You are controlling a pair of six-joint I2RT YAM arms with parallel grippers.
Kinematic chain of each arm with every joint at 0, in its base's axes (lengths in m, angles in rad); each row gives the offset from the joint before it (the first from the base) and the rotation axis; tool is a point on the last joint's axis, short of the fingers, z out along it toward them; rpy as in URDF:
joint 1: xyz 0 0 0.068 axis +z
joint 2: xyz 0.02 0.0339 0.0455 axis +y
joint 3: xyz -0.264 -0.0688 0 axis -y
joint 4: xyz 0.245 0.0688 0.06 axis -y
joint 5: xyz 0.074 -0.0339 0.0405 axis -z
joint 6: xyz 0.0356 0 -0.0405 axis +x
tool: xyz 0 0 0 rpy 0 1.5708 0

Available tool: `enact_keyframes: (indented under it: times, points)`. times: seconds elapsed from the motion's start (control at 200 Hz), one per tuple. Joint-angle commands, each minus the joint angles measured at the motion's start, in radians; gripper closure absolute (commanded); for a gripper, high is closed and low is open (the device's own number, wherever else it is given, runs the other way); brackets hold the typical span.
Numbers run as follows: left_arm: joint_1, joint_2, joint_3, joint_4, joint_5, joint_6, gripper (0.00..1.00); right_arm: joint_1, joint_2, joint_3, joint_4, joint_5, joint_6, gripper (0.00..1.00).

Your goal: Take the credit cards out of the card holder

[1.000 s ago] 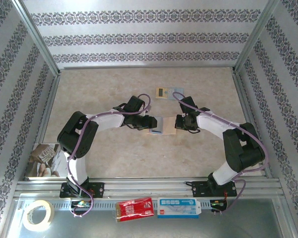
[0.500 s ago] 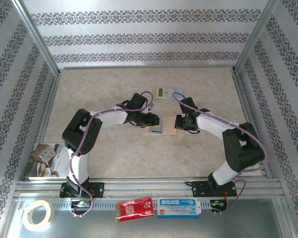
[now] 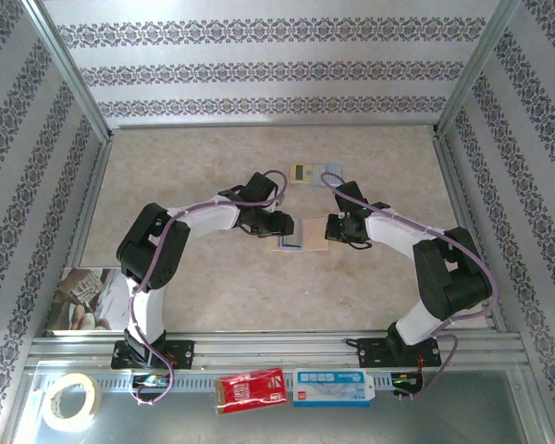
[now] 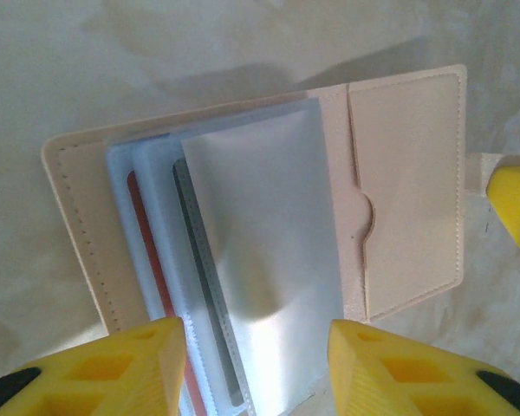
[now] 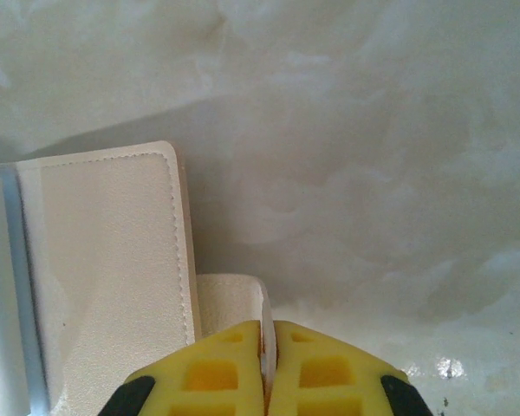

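The tan card holder [image 4: 407, 191] lies open on the table, also the card holder [image 3: 301, 235] between both arms. Its pale blue-grey sleeves [image 4: 260, 260] fan out. A dark red card edge [image 4: 152, 260] and a dark card edge [image 4: 204, 286] peek from the sleeves; the gold-tan card is hidden. My left gripper [image 4: 258, 368] is open, its yellow fingers straddling the sleeves' near edge. My right gripper [image 5: 266, 364] is shut on the holder's strap tab [image 5: 230, 299], beside the tan cover [image 5: 104, 260].
A yellow-and-pale-blue flat device with a small screen [image 3: 313, 172] lies behind the holder. On the near shelf sit a roll of tape [image 3: 71, 400], a red packet [image 3: 250, 389] and a blue-white box [image 3: 331, 387]. A picture card [image 3: 79, 298] lies at the left edge.
My left arm has moved only slightly at the holder, keeping its open fingers over the sleeves. The right gripper has stayed on the strap tab.
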Motion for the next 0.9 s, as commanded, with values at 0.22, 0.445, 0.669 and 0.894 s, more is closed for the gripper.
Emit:
enact_keyframes:
  times: [0.22, 0.445, 0.669, 0.894]
  points:
    - [-0.018, 0.002, 0.003, -0.016, 0.023, 0.014, 0.6, -0.01, 0.019, 0.001, 0.002, 0.002, -0.002, 1.0]
    - [-0.018, 0.03, 0.02, -0.019, 0.046, 0.011, 0.59, -0.009, 0.022, 0.001, 0.004, -0.003, -0.003, 1.0]
    - [-0.02, 0.025, 0.014, 0.046, 0.122, -0.008, 0.59, -0.01, 0.025, 0.0, 0.009, -0.009, 0.003, 1.0]
    - [-0.019, 0.005, 0.008, 0.082, 0.141, -0.02, 0.6, -0.01, 0.03, -0.002, 0.014, -0.014, 0.004, 1.0]
